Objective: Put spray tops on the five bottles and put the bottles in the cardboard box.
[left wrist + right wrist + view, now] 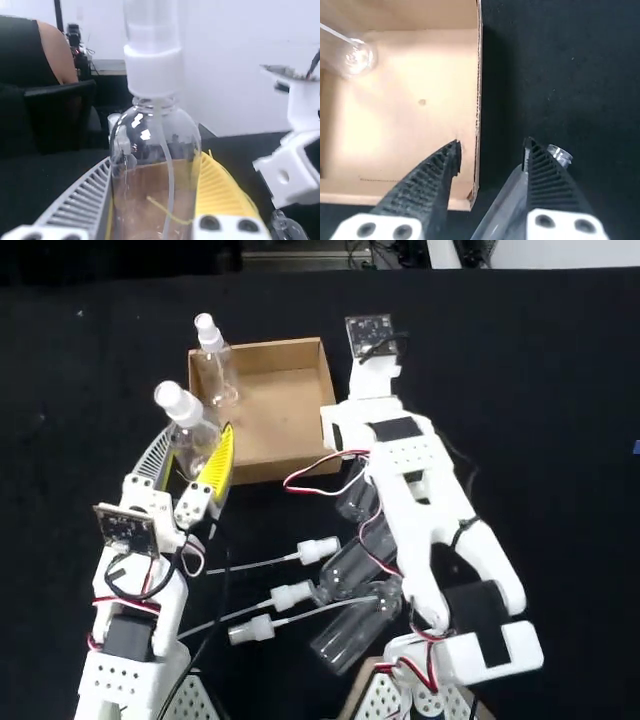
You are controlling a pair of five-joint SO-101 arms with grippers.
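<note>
- The held bottle (155,125) is closest in the left wrist view. It is clear and upright, with a white spray top (152,70) seated on its neck and the thin tube hanging down inside.
- The left gripper (156,165) is clenched on this bottle's body, with the grey finger on one side and the yellow finger on the other.
- In the high view the held bottle sits at the near-left corner of the cardboard box (285,472). Whether it is over the inside or just outside the wall cannot be told.
- A standing bottle (217,370) with its spray top on is upright in the box's far-left corner. Its round base also appears in the right wrist view.
- The right gripper (492,145) has its black fingers spread apart with nothing between them. One finger is over the box floor and the other is outside, so they straddle the box's right wall near the front corner.
- Beneath the outer finger lies the corner bottle (560,155) on its side, its neck uncapped, just beside the box.
- Two more uncapped bottles lie on the black table (540,390), partly under the right arm. They are the middle bottle (348,570) and the lowest bottle (340,640).
- Three loose tops lie near those bottles' necks, the upper two with their tubes trailing away from the bottles and the lower one with its tube reaching to the lowest bottle. They are the upper top (320,549), the middle top (292,594) and the lower top (255,632).
</note>
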